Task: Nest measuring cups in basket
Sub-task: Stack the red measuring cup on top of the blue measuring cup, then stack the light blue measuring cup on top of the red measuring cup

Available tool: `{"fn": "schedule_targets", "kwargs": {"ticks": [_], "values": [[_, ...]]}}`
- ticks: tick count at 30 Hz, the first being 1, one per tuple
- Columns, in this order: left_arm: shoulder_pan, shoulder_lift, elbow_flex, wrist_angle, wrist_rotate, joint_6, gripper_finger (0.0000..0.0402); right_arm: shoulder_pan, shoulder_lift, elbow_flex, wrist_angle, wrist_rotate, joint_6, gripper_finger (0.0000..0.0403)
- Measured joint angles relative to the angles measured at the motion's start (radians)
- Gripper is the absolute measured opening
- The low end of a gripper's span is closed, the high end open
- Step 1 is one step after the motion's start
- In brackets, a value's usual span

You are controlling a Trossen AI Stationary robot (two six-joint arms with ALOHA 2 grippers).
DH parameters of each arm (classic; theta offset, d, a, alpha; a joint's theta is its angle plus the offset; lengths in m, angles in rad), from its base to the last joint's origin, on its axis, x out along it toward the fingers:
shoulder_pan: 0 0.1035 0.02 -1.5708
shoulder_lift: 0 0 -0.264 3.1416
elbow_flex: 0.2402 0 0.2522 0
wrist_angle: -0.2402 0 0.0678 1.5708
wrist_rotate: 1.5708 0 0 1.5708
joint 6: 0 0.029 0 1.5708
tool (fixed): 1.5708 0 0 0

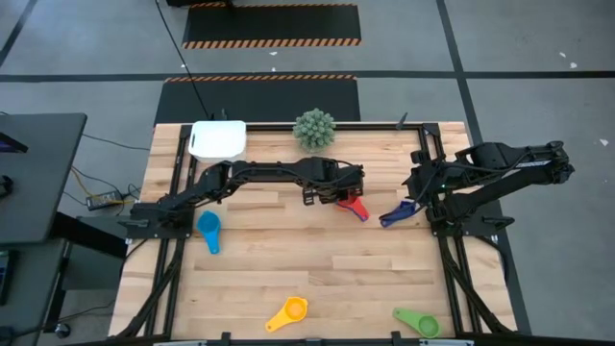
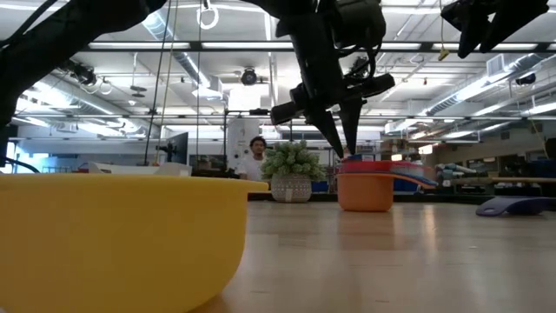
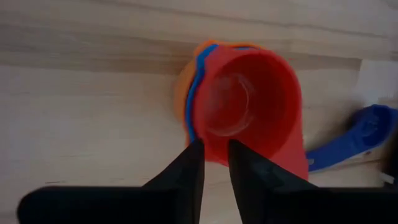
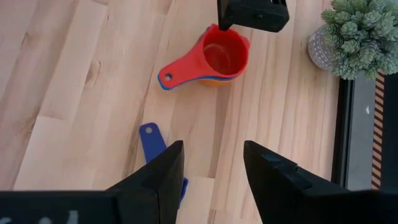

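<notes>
A stack of measuring cups (image 1: 354,207) stands near the table's middle: a red cup (image 3: 249,106) sits in a blue one, which sits in an orange one (image 2: 365,193). My left gripper (image 3: 214,152) hangs over the stack, pointing steeply down. Its fingers are a little apart, on either side of the red cup's rim. My right gripper (image 4: 211,168) waits open, high over the table's right side, above a dark blue cup (image 1: 396,215) lying on the wood. The white basket (image 1: 218,139) stands at the far left. My left gripper comes from above. One fingertip (image 3: 194,163) is outside the red cup's rim (image 3: 214,157) and the other is just inside it, on the side away from the handle. Whether either touches the rim, I cannot tell. The stack stands upright on the table.
A light blue cup (image 1: 209,231) lies near the left arm's base. A yellow cup (image 1: 288,312) and a green cup (image 1: 418,322) lie by the near edge. A potted spiky green plant (image 1: 314,128) stands at the far edge, beside the basket. A person shows far behind the table.
</notes>
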Motion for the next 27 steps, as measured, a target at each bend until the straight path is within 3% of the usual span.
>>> {"fn": "schedule_targets", "kwargs": {"ticks": [9,17,27], "values": [[0.001,-0.018,0.002,0.073,0.007,0.108,0.0066,0.000,0.000,0.000,-0.001,0.000,0.006,0.0174],[-0.015,-0.154,0.010,-0.095,0.013,0.260,0.0066,-0.001,0.000,0.000,0.001,0.001,0.021,0.0174],[-0.154,-0.237,0.009,-0.463,0.053,0.242,0.0066,-0.002,0.032,0.000,0.050,-0.050,0.095,0.0174]]}}
